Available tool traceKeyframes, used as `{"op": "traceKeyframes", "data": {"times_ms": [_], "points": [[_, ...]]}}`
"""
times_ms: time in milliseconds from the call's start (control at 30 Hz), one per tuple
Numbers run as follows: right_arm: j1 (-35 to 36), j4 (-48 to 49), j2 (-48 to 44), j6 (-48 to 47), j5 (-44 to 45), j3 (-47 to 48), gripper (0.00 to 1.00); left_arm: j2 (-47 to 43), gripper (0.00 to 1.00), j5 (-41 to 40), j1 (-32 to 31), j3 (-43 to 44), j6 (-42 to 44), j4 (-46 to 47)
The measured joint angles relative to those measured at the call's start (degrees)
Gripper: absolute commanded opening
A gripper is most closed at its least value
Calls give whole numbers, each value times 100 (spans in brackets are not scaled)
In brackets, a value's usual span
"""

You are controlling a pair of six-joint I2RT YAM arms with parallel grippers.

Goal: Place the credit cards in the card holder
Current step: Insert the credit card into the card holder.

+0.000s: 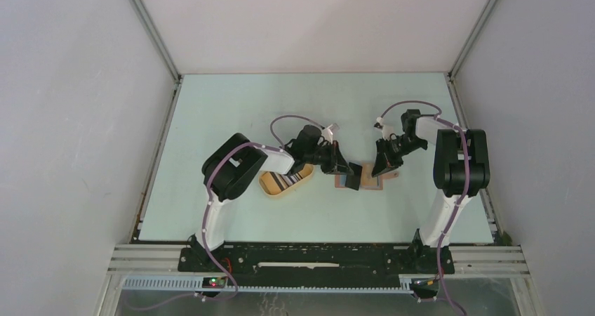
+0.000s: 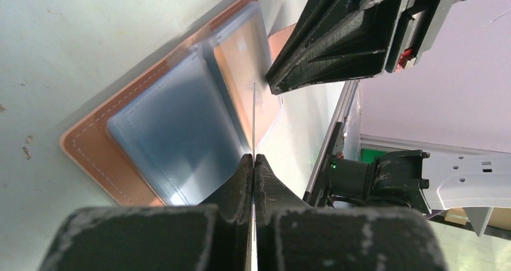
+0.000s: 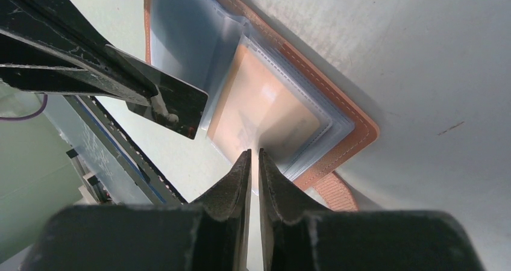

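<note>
1. Cards (image 1: 281,182) lie as a striped stack in a yellow tray (image 1: 265,187), left of centre on the bench. One black card (image 1: 355,176) is off the stack, held by the left end effector (image 1: 345,168).
2. The bench (image 1: 231,119) is pale green and matte, and the wrist views show a few small scuffs on it. White walls (image 1: 302,21) close it in on three sides. Aluminium rails (image 1: 149,28) run up the corners and along the near edge.
3. The holder (image 1: 370,185) lies open and flat just right of the tray, between the two end effectors. Its brown cover (image 2: 90,150) is face down, and its clear, bluish sleeves (image 2: 175,126) face up.
4. The left end effector (image 2: 253,158) has its fingers pressed together on the black card (image 3: 175,105). The left wrist view shows the card edge-on, with its far end over the sleeves.
5. The right end effector (image 3: 254,153) has its fingers nearly together. They nip the edge of a clear sleeve (image 3: 265,111), which lifts toward the tips.
6. Over the holder, the right end effector (image 2: 283,78) and the left one face each other, close but apart, and the card's free end lies between them.
7. A purple cable (image 1: 295,117) loops above each arm.
</note>
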Motion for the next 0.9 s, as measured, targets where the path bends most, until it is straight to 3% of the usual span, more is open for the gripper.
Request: {"op": "traceKeyframes", "data": {"times_ms": [900], "points": [[0, -22, 2, 0, 22, 2, 16, 426, 0, 280, 120, 332, -367, -330]]}}
